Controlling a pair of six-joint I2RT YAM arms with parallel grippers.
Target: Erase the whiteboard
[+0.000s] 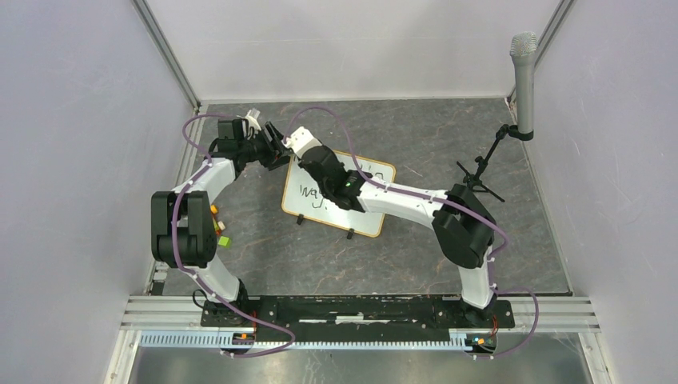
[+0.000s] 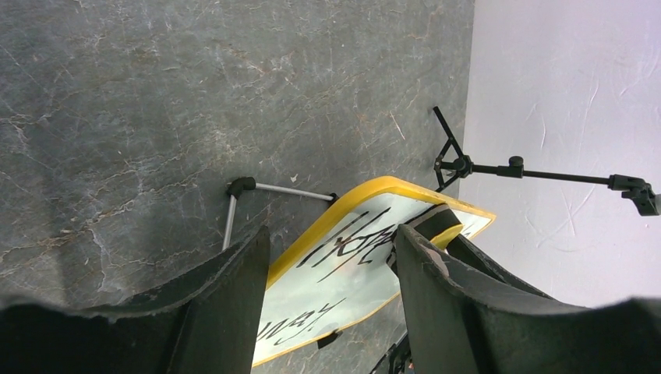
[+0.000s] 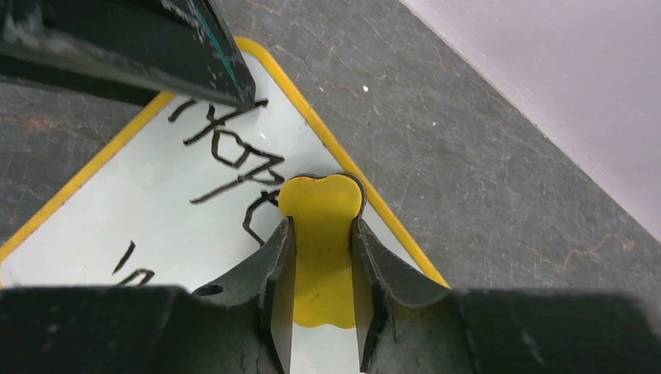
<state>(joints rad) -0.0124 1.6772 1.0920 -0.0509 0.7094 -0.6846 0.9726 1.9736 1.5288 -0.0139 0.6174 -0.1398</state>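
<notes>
— How far along is the job judged to be?
— Barely begun, at most. Black writing [image 3: 226, 152] is seen in several lines across the board [image 1: 332, 218], and no wiped patch can be made out with certainty.
— Is a tool held?
— Yes. A yellow eraser [image 3: 321, 199] is pinched between the fingers of the right pincer [image 3: 321, 226]. It is held over the board's far part, close to the frame and just beside the letters. Whether it is pressed onto the surface cannot be told.
— And the left pincer?
— The left pincer [image 1: 277, 154] is spread wide and nothing is gripped in it. It is placed just beside the board's far left corner, but contact with the frame cannot be confirmed.
— Where is the board found?
— Near the middle of the desk [image 1: 448, 136], turned a little askew, partly under the right arm.
— How is it described?
— As a small white rectangle with rounded corners, a thin yellow-orange frame and two black feet [image 1: 349, 234] at its near edge. Every visible stroke is left to be wiped.
</notes>
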